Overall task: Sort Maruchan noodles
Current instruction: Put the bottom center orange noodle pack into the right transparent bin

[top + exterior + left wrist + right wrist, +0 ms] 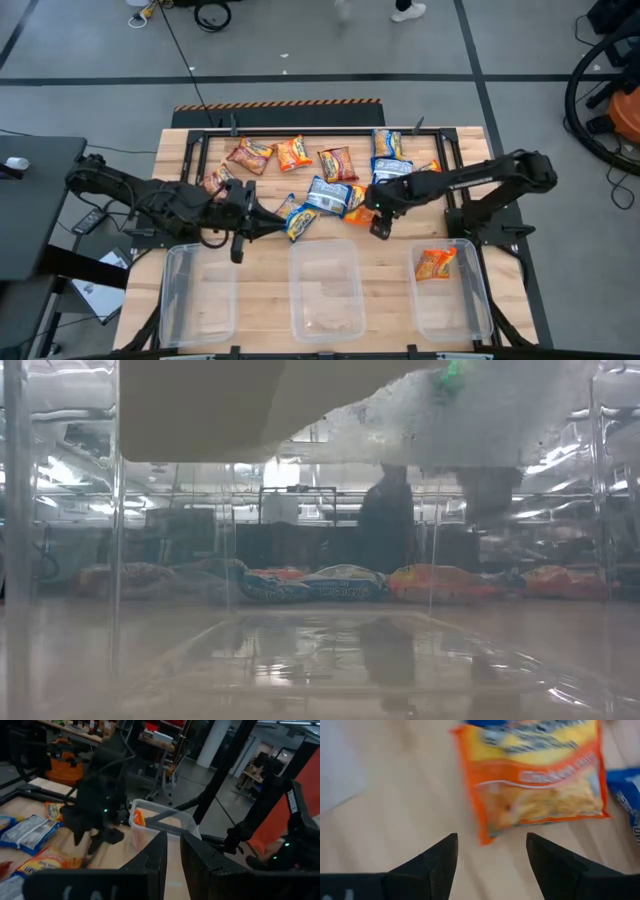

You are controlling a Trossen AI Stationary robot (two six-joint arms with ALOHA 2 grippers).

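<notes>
High view, three clear bins (198, 300), one orange packet (435, 263) inside, right claw (490, 852) released, left claw (172, 851) nearly clenched.

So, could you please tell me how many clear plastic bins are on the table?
3, in a row along the near edge: left bin, middle bin, and right bin, which holds one orange packet.

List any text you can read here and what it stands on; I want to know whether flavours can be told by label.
Orange packet below the open right gripper: a band of white lettering, too blurred to read.
Blue-and-white packet in the high view: print too small to read.
Orange packet in the right-hand bin: too small to read.
No text reads clearly anywhere.
</notes>
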